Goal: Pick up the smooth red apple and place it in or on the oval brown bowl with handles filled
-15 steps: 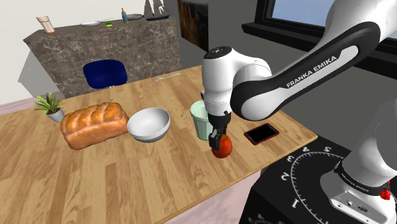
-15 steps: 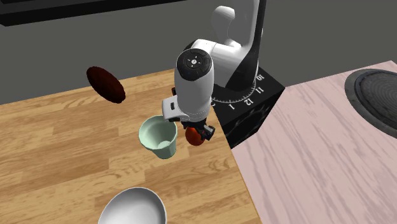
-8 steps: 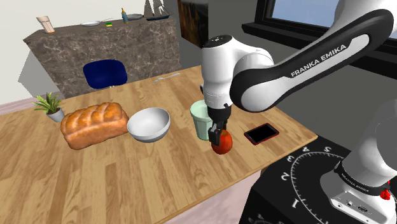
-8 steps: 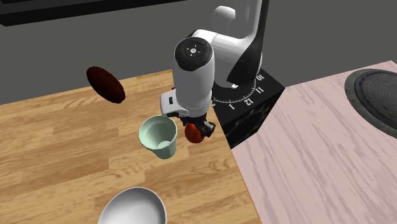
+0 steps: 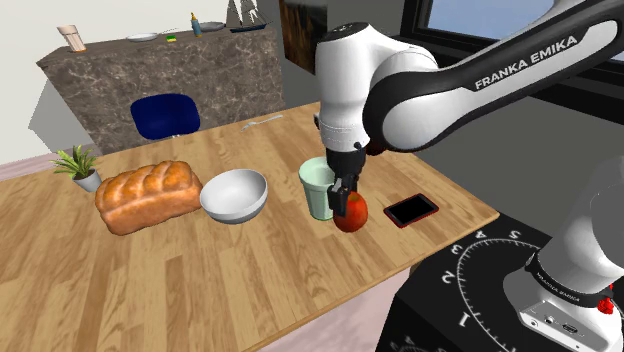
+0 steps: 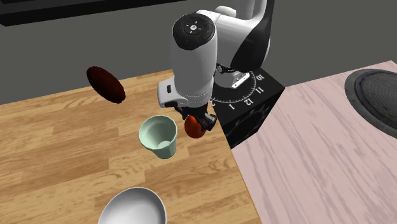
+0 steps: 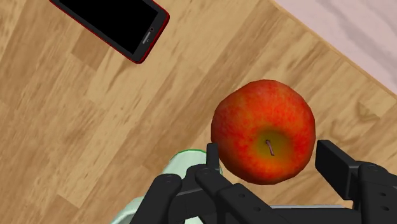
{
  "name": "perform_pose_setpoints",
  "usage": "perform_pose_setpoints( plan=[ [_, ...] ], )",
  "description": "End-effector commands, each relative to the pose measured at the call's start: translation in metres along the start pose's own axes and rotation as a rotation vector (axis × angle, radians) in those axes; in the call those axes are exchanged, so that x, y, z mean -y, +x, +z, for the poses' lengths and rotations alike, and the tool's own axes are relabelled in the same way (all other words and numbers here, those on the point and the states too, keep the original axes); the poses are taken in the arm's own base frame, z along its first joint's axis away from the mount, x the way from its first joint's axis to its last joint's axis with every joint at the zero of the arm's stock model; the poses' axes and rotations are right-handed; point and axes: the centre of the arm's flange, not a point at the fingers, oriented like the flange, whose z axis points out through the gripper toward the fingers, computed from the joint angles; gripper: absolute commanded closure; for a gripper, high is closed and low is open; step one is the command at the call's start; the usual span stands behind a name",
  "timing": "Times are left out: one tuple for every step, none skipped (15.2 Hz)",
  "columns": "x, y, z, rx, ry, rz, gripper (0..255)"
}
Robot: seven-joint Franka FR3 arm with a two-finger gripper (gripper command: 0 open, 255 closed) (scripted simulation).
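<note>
The red apple (image 5: 351, 214) (image 6: 193, 128) hangs a little above the wooden table, right beside the pale green cup (image 5: 319, 188). My gripper (image 5: 347, 199) (image 6: 199, 123) is shut on the apple from above. In the wrist view the apple (image 7: 264, 130), stem up, sits clasped between both black fingers of the gripper (image 7: 272, 159). The oval brown bowl (image 5: 148, 197), which looks like a loaf of bread, lies at the shoulder view's left, well away from the gripper, beyond the white bowl (image 5: 235, 195).
A black phone with a red rim (image 5: 411, 210) (image 7: 116, 27) lies near the table's edge beside the apple. A small potted plant (image 5: 79, 166) stands at the far left. A blue chair (image 5: 165, 114) and a stone counter (image 5: 160, 70) are behind the table (image 5: 200, 280).
The gripper has risen with the apple in it, lifting it off the table beside the cup. Nothing else on the table has moved.
</note>
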Motion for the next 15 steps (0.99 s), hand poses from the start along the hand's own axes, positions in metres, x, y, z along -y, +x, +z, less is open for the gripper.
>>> perform_pose_setpoints(
  plan=[
    [-0.001,0.000,-0.010,0.000,0.000,0.000,255],
    [-0.001,0.000,-0.015,0.000,0.000,0.000,255],
    [-0.002,-0.001,-0.021,0.000,0.000,0.000,255],
    [-0.002,-0.001,-0.026,0.000,0.000,0.000,255],
    [-0.002,-0.001,-0.031,0.000,0.000,0.000,255],
    [-0.002,-0.001,-0.036,0.000,0.000,0.000,255],
    [-0.003,-0.001,-0.042,0.000,0.000,0.000,255],
    [-0.003,-0.002,-0.047,0.000,0.000,0.000,255],
    [-0.003,-0.002,-0.052,0.000,0.000,0.000,255],
    [-0.004,-0.002,-0.057,0.000,0.000,0.000,255],
    [-0.004,-0.002,-0.063,0.000,0.000,0.000,255],
    [-0.004,-0.002,-0.068,0.000,0.000,0.000,255],
    [-0.004,-0.003,-0.073,0.000,0.000,0.000,255],
    [-0.005,-0.003,-0.078,0.000,0.000,0.000,255],
    [-0.005,-0.003,-0.084,0.000,0.000,0.000,255]
  ],
)
